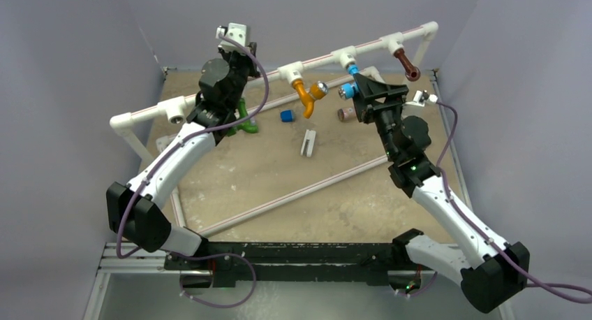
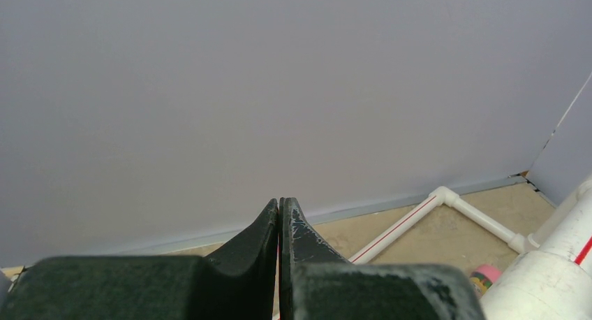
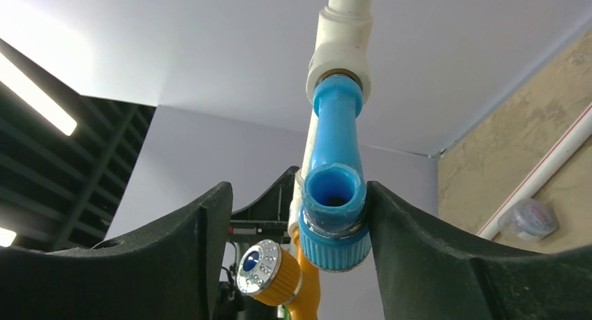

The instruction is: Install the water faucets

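1. Overhead, the right gripper point(image 3: 299, 194) is at about 1 o'clock on the table point(image 1: 328, 208), raised to the white pipe rail point(image 1: 319, 63). Its jaws stand wide apart on either side of the blue faucet point(image 3: 335, 145).
2. Seen from the right wrist, the blue faucet touches or nearly touches the finger at 3 o'clock. A clear gap separates it from the finger at 9 o'clock, so nothing is clamped.
3. The blue faucet's upper end sits inside a white fitting point(image 3: 337, 51) on the rail, at 12 o'clock in that view.
4. The orange faucet point(image 1: 305, 100) hangs from the next fitting along the rail, at 12 o'clock on the table. Its silver knob point(image 1: 320, 89) points toward 3 o'clock.
5. The brown faucet point(image 1: 406, 63) hangs near the rail's far end, at about 2 o'clock.
6. The green faucet point(image 1: 248, 126) hangs from the rail at 10 o'clock, partly hidden behind the left arm point(image 1: 174, 159).
7. The left gripper point(image 2: 280, 202) is pressed fully closed, with nothing between its fingers. It is aimed at the back wall.
8. A blue cube point(image 1: 287, 115) lies between the green faucet and the orange faucet. A pink-capped cylinder point(image 1: 345, 114) lies just beside the right gripper, at its 7 o'clock.
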